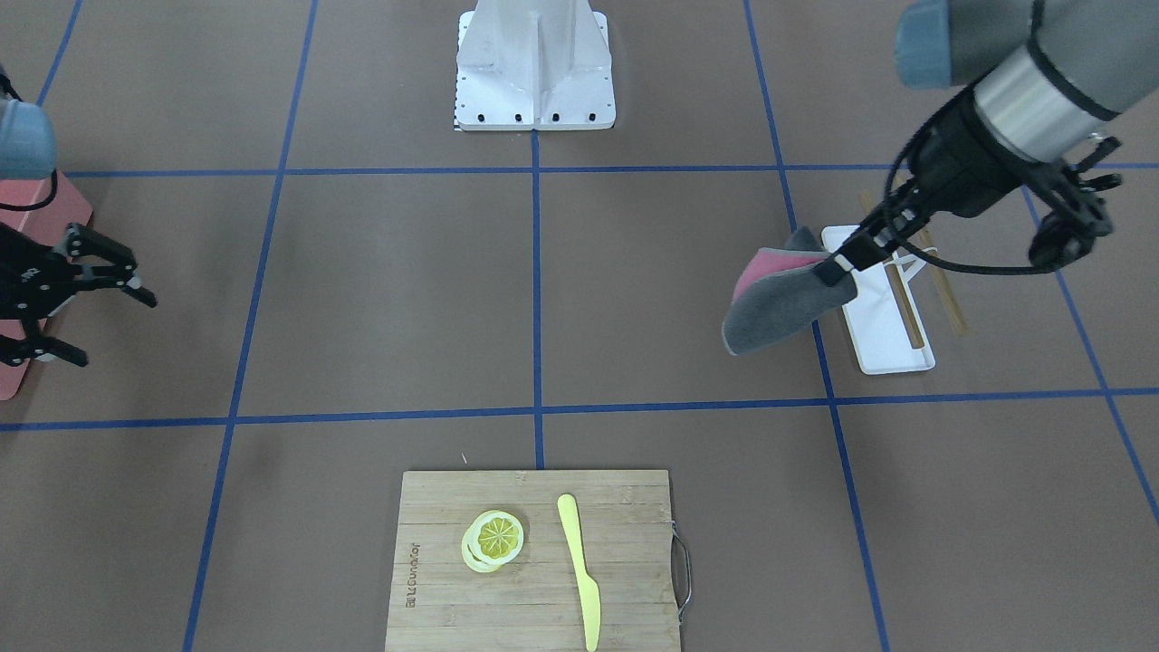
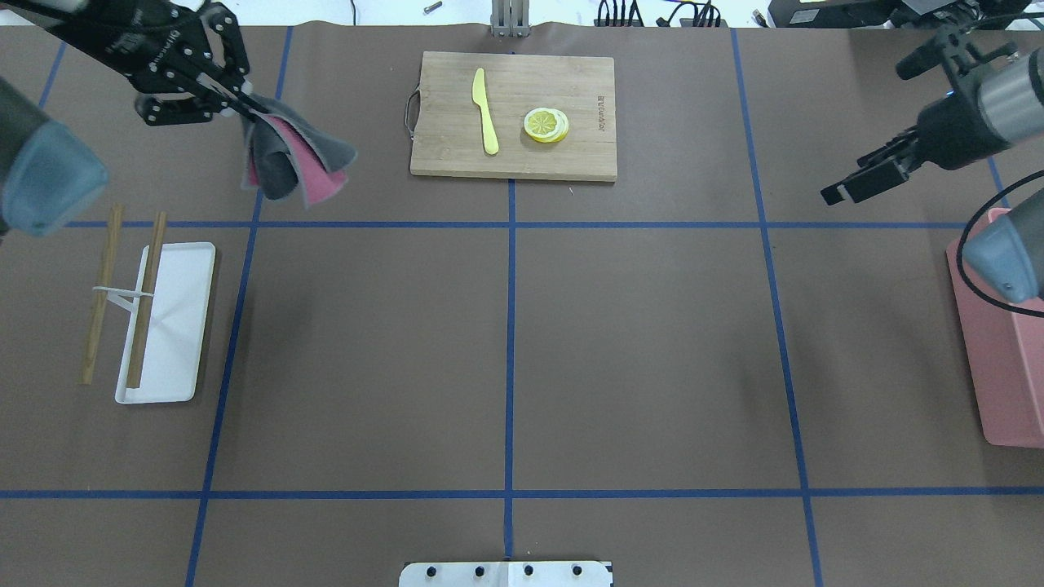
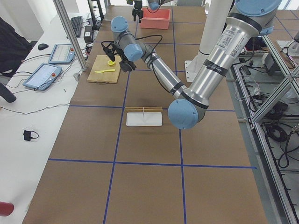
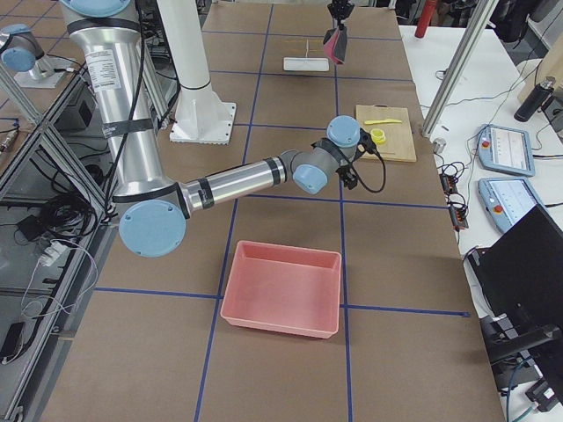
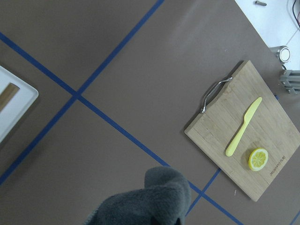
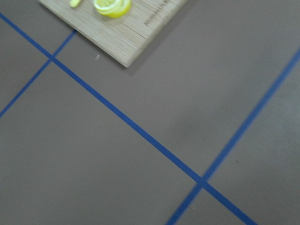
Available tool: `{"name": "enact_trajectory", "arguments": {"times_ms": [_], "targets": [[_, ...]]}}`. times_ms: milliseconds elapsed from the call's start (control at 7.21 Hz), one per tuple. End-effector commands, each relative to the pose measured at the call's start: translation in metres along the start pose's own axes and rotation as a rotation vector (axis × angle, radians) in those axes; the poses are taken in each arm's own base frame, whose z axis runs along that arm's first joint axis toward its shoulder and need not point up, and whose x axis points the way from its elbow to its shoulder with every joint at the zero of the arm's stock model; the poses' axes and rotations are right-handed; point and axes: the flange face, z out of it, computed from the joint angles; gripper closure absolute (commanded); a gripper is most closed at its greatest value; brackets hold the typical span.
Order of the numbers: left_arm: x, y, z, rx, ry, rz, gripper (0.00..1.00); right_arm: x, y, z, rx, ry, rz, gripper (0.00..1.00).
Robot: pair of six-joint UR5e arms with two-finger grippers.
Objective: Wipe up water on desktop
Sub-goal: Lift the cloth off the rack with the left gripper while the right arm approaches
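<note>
The desktop [image 2: 636, 342] is a matte brown surface crossed by blue tape lines; I make out no water on it in any view. My left gripper [image 2: 243, 102] is shut on a grey and pink cloth [image 2: 294, 159], which hangs folded in the air left of the cutting board. The same cloth [image 1: 779, 303] droops beside the white stand in the front view, and its grey edge [image 5: 145, 201] fills the bottom of the left wrist view. My right gripper [image 1: 109, 324] hovers open and holds nothing at the other side of the desktop, next to the pink bin.
A bamboo cutting board [image 2: 587, 155] at the far middle carries a yellow knife [image 2: 485, 110] and lemon slices [image 2: 546, 125]. A white stand [image 2: 175, 326] with wooden rails is on my left. A pink bin [image 2: 1007, 367] stands on my right.
</note>
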Motion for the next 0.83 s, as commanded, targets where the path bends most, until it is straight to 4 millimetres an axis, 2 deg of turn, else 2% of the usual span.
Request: {"name": "enact_trajectory", "arguments": {"times_ms": [0, 139, 278, 416, 555, 694], "targets": [[0.023, 0.075, 0.056, 0.009, -0.006, -0.083, 1.0, -0.074, -0.032, 0.037, 0.103, 0.005, -0.109, 0.0], [0.027, 0.097, 0.073, 0.005, -0.01, -0.121, 1.0, -0.109, -0.038, 0.06, 0.167, 0.016, -0.144, 0.0], [0.034, 0.119, 0.09, 0.002, -0.015, -0.157, 1.0, -0.157, -0.04, 0.094, 0.237, -0.006, -0.138, 0.0], [0.058, 0.132, 0.103, -0.007, -0.021, -0.199, 1.0, -0.21, -0.049, 0.123, 0.283, -0.028, -0.103, 0.01], [0.069, 0.14, 0.116, -0.017, -0.035, -0.196, 1.0, -0.235, -0.045, 0.137, 0.29, -0.039, -0.112, 0.01], [0.081, 0.151, 0.126, -0.029, -0.04, -0.184, 1.0, -0.249, -0.041, 0.144, 0.286, -0.054, -0.12, 0.01]]}}
